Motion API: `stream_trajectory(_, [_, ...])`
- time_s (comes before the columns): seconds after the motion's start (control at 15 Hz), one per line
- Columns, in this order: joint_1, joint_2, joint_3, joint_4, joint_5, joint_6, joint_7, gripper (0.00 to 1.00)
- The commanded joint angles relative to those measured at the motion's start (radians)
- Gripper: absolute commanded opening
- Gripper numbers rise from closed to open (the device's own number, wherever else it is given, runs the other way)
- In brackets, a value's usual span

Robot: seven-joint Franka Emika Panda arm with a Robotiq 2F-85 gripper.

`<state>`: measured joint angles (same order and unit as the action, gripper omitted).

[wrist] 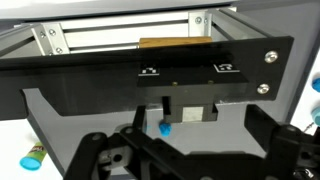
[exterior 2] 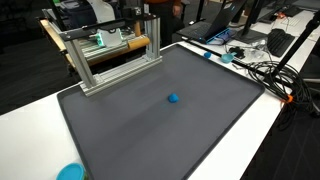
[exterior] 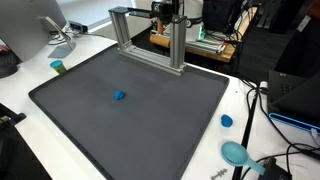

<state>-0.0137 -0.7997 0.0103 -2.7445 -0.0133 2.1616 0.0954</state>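
A small blue object (exterior: 119, 97) lies alone on the dark grey mat (exterior: 90, 130), left of the mat's middle; it also shows in the other exterior view (exterior 2: 173, 98). In the wrist view it (wrist: 163, 128) sits on the mat under a black bar, well ahead of my gripper (wrist: 195, 160). The gripper's two black fingers stand wide apart at the bottom of that view, with nothing between them. The gripper is high above the mat and touches nothing. I cannot make it out clearly in either exterior view.
An aluminium frame (exterior: 150, 45) stands at the mat's far edge (exterior 2: 110, 55) (wrist: 120, 35). A blue cap (exterior: 227, 121), a teal bowl (exterior: 236, 153) and a blue-topped item (exterior: 58, 67) lie on the white table. Cables (exterior: 265, 100) and a monitor (exterior: 35, 20) crowd the edges.
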Motion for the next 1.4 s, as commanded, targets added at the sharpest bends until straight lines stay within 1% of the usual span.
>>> stream_trajectory(0.0, [-0.003, -0.026, 0.034, 0.003, 0.014, 0.032, 0.043, 1.0])
stream_trajectory(0.27, [-0.031, -0.012, 0.093, 0.004, -0.023, 0.012, 0.116, 1.0])
stream_trajectory(0.33, [-0.011, -0.012, 0.063, 0.002, -0.007, 0.023, 0.072, 1.0])
stream_trajectory(0.6, [-0.011, -0.01, 0.069, 0.001, -0.008, 0.023, 0.077, 1.0])
stream_trajectory(0.67, [-0.013, 0.001, 0.08, 0.001, -0.019, 0.037, 0.079, 1.0])
stream_trajectory(1.0, [-0.013, 0.039, 0.091, 0.0, -0.025, 0.049, 0.079, 1.0])
stream_trajectory(1.33, [-0.015, 0.095, 0.078, 0.011, -0.024, 0.055, 0.065, 1.0])
